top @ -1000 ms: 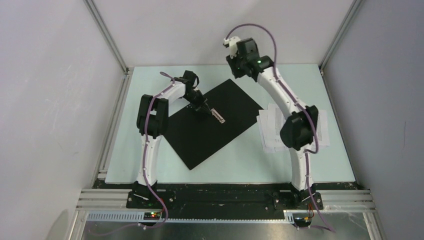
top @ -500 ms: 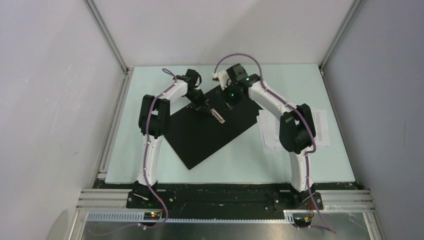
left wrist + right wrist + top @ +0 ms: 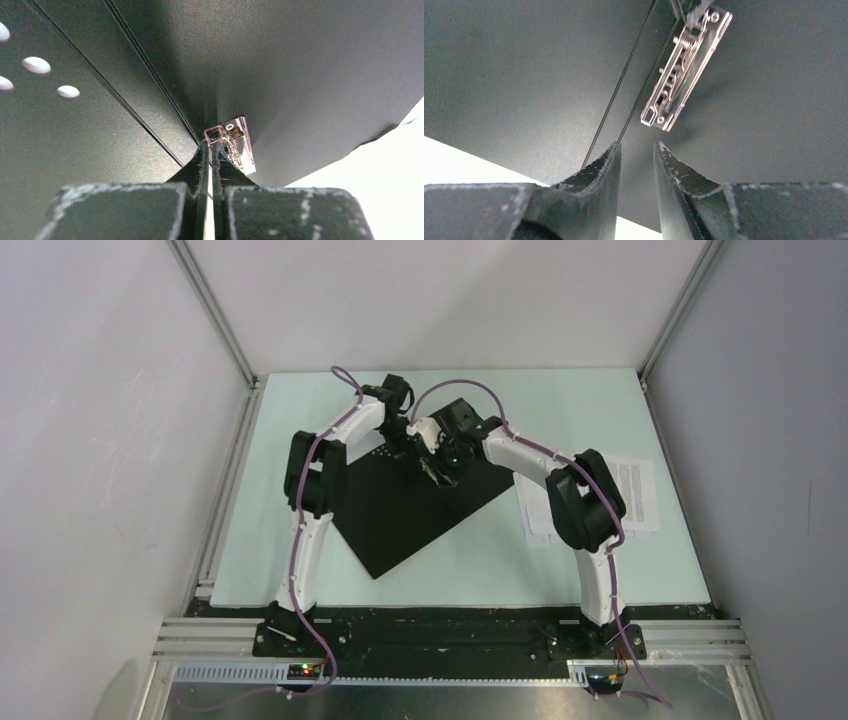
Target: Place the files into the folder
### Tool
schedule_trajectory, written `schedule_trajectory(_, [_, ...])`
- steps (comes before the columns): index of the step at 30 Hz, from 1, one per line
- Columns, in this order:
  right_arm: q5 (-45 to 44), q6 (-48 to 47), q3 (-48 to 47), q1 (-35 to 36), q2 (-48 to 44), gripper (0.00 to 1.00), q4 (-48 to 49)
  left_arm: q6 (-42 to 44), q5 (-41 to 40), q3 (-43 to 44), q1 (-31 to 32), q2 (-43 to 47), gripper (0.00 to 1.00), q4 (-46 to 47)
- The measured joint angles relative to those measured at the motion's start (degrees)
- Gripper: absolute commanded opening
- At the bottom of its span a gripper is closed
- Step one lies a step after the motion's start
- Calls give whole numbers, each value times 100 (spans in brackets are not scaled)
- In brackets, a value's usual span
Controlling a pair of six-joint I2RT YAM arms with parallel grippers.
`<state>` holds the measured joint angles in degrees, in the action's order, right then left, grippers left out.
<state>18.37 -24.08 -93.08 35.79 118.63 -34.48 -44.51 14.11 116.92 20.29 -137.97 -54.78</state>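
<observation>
At mid-frame, the clip [image 3: 684,75] of the open folder [image 3: 400,510] is touched by the closed left fingers [image 3: 200,165]. The right fingers [image 3: 604,170] are held narrowly parted, empty, beside it. The files [image 3: 640,495] are seen rightward, nearer the right arm [image 3: 585,500].

Under me lies a pale green table [image 3: 640,570], boxed in by white walls [image 3: 440,300] with grey metal posts [image 3: 213,315] at the corners, a black strip [image 3: 450,625] along its near edge.
</observation>
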Motion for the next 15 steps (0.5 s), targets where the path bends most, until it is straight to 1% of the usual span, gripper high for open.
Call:
schedule_trajectory(2, [-116, -101, 0, 70, 0, 26, 192, 0, 2, 0, 0, 0, 0, 0])
schedule_trajectory(4, [-221, -153, 0, 133, 0, 16, 343, -2, 2, 0, 0, 0, 0, 0])
schedule_trajectory(6, [-293, -173, -4, 177, 0, 12, 479, -2, 2, 0, 0, 0, 0, 0])
schedule_trajectory(11, [-358, -144, -57, 225, 61, 8, 612, -2, 2, -2, 0, 0, 0, 0])
schedule_trajectory(14, [-461, -116, -63, 240, 138, 0, 632, -2, 2, -2, -2, 0, 0, 0])
schedule_trajectory(15, [-501, -98, -63, 243, 175, 0, 638, -4, 2, -2, -2, 0, 0, 0])
